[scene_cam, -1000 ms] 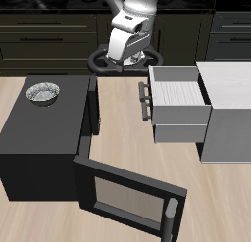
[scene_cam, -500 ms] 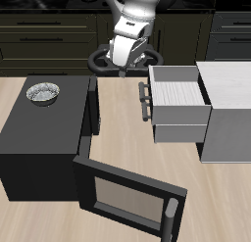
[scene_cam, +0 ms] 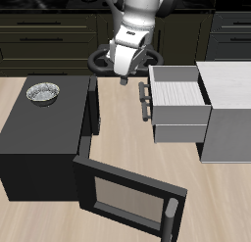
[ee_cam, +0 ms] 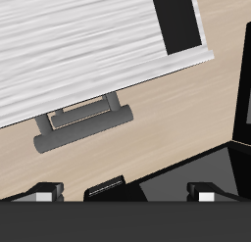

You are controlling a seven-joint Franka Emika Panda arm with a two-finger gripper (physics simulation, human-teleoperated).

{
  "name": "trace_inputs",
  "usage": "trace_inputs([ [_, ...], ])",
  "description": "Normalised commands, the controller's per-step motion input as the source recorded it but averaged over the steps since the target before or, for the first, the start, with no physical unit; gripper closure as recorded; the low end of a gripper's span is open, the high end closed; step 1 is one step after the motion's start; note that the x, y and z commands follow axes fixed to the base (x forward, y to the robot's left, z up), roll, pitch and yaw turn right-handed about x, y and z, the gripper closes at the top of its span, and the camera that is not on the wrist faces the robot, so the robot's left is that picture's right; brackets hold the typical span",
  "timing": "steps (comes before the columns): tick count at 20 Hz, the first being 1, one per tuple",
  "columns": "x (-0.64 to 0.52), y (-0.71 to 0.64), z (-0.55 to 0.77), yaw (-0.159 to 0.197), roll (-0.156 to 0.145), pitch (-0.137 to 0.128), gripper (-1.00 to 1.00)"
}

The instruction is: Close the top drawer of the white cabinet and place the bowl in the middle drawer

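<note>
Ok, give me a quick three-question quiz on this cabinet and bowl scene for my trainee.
1. True or false: the top drawer of the white cabinet stands pulled out.
2. Where does the bowl rest? A) on top of the black box; B) inside the top drawer; C) between the gripper's fingers.
3. Fill in: the gripper, hanging near the drawer's dark bar handle, is ____.
Key: 1 true; 2 A; 3 open.

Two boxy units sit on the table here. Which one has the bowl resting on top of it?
The black box with the windowed door. The bowl sits on its flat top, near the back corner. The white cabinet carries no bowl; its top drawer stands pulled open.
</note>
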Motion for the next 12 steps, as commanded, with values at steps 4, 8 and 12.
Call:
trace_inputs([
  [4,-0.04,0.04,-0.30,-0.002,0.071,0.050,-1.00],
  [8,0.01,0.02,-0.21,-0.001,0.025,0.033,-1.00],
  [12,-0.08,0.01,-0.26,-0.033,0.008,0.028,-1.00],
])
